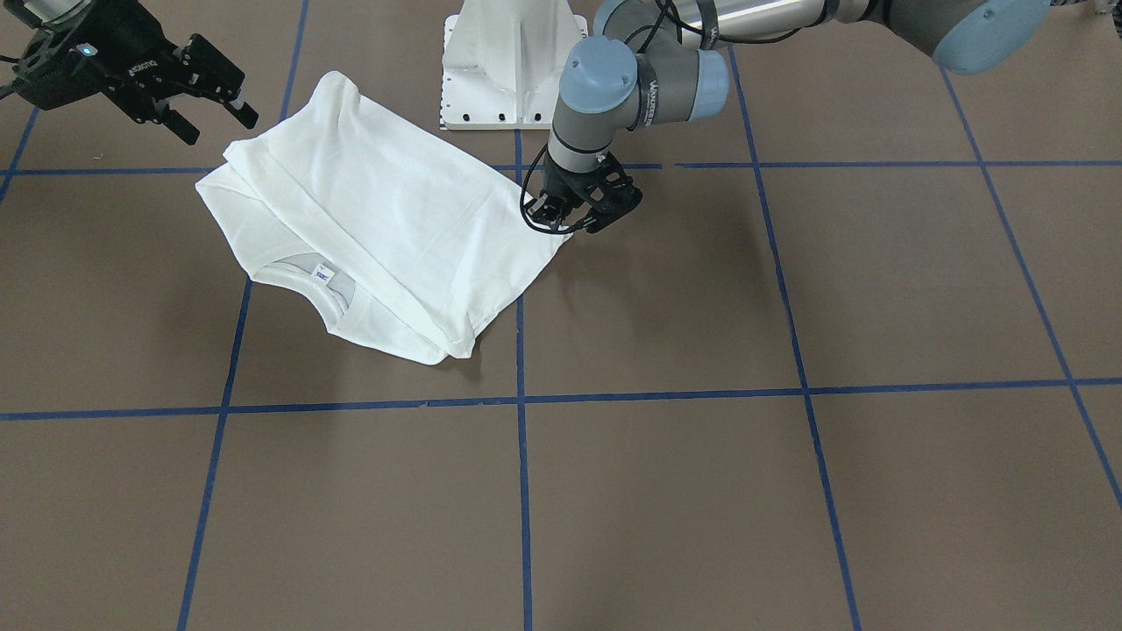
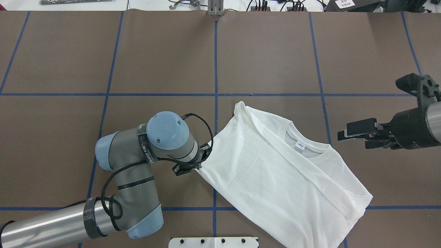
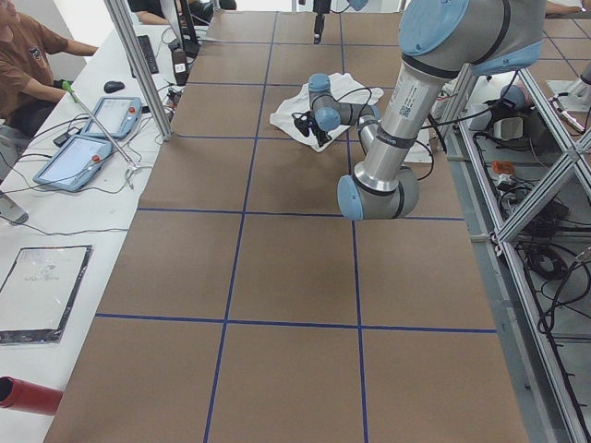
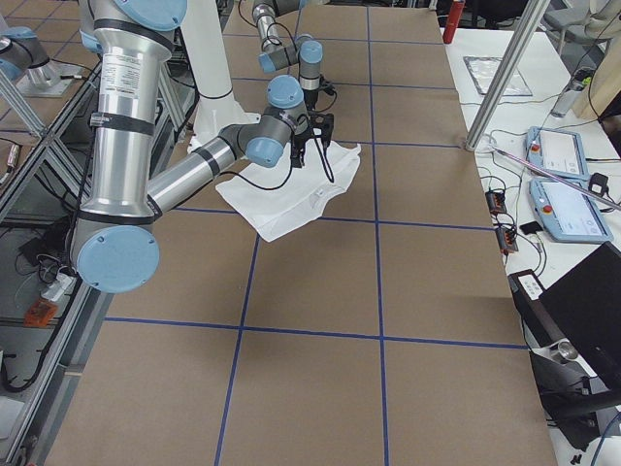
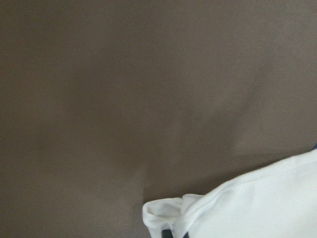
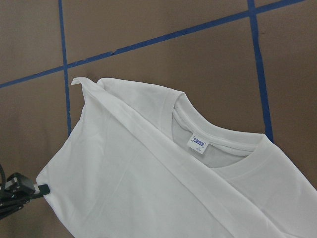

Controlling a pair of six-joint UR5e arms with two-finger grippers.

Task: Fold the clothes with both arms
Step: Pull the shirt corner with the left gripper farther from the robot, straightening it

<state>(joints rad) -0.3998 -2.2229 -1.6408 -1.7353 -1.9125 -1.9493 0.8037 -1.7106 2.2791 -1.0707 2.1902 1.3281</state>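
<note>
Clamps the left tool (image 1: 578, 223) on a corner of the T-shirt (image 1: 386, 219), half-folded and askew on the table (image 1: 701, 307), holds the right tool (image 1: 219, 125) apart and clear off the far edge, and risks dragging the whole bundle or losing that thin pinch if pulled one-sided.

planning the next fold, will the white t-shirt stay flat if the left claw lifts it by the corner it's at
Probably not: the T-shirt looks limp, its corner bunching at the left claw, so it would likely drape and sag. It seems light, thin cloth. The folded layers may slide apart.
</note>
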